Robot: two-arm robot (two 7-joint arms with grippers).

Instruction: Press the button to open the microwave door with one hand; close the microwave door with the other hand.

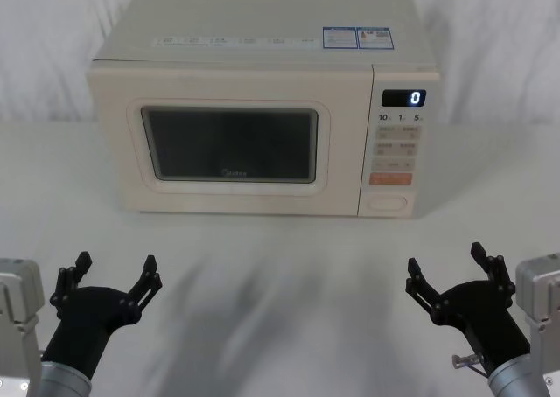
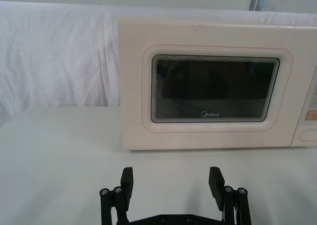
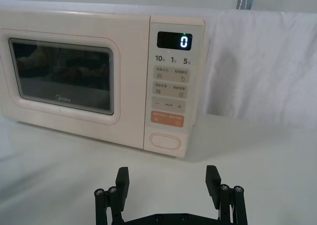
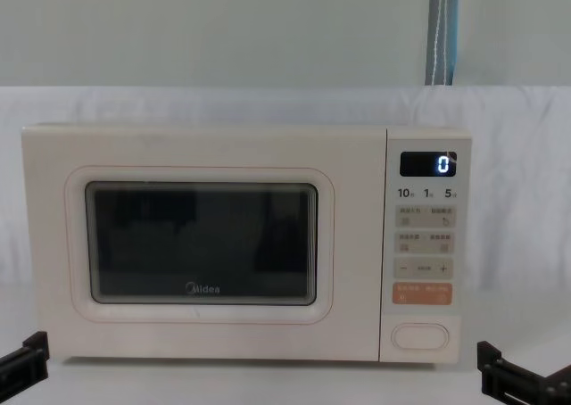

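Note:
A cream microwave stands at the back of the table, and its door (image 1: 229, 150) (image 2: 215, 91) (image 3: 62, 79) (image 4: 201, 244), with a dark window, sits flush and closed. The oval button (image 1: 389, 202) (image 3: 165, 140) (image 4: 420, 335) is at the bottom of the keypad panel, under an orange key. My left gripper (image 1: 114, 273) (image 2: 172, 183) is open near the table's front left, well short of the door. On the front right my right gripper (image 1: 446, 264) (image 3: 167, 180) hangs open too, facing the keypad from a distance. Nothing is between either pair of fingers.
The microwave's display (image 1: 403, 98) shows 0. White cloth covers the table (image 1: 280, 266) and drapes behind the oven. A wide strip of bare table lies between the grippers and the microwave front.

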